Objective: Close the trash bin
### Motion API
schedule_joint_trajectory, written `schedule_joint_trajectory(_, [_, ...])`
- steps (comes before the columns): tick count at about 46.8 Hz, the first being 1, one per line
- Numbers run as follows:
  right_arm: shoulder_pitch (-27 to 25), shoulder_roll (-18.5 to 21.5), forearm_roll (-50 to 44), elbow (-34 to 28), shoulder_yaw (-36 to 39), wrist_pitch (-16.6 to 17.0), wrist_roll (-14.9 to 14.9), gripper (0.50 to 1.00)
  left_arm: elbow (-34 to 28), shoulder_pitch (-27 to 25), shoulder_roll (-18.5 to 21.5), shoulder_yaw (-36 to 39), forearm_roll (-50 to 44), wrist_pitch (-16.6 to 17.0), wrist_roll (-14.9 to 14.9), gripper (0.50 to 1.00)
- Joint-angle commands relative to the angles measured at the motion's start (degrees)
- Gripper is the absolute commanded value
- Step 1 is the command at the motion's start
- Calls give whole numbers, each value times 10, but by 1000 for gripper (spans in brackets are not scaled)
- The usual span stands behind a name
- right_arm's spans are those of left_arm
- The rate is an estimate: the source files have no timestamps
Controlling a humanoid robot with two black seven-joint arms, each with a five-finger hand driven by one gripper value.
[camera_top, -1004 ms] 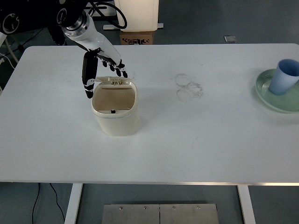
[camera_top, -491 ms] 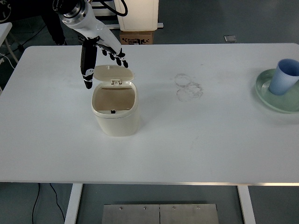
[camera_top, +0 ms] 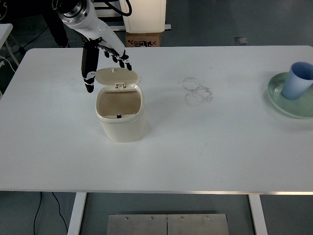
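Note:
A small cream trash bin (camera_top: 122,125) stands on the white table (camera_top: 205,142), left of centre. Its mouth is open and the inside looks bare. Its round lid (camera_top: 116,76) is hinged at the far rim and stands raised, tilted back. My left hand (camera_top: 105,61) hovers just behind and above the lid, fingers spread, thumb (camera_top: 89,73) hanging down at the lid's left edge. The fingertips sit close to the lid's far edge; contact cannot be told. It holds nothing. The right arm is out of view.
A pale green plate (camera_top: 279,98) with a light blue cup (camera_top: 297,81) on it sits at the right edge. Faint ring marks (camera_top: 197,90) show on the table's middle. A cardboard box (camera_top: 144,39) and a white panel stand beyond the far edge.
My left hand has risen and drawn back toward the far left. The lid has swung up from lying behind the bin to a raised, tilted position.

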Motion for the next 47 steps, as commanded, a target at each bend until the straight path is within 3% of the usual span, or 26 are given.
schedule_joint_trajectory(1, [0, 0, 0, 0, 0, 0, 0, 991, 1, 5, 0, 0, -1, 0, -1, 1000])
schedule_joint_trajectory(47, [0, 0, 0, 0, 0, 0, 1, 991, 5, 51, 2, -2, 0, 0, -1, 1000])
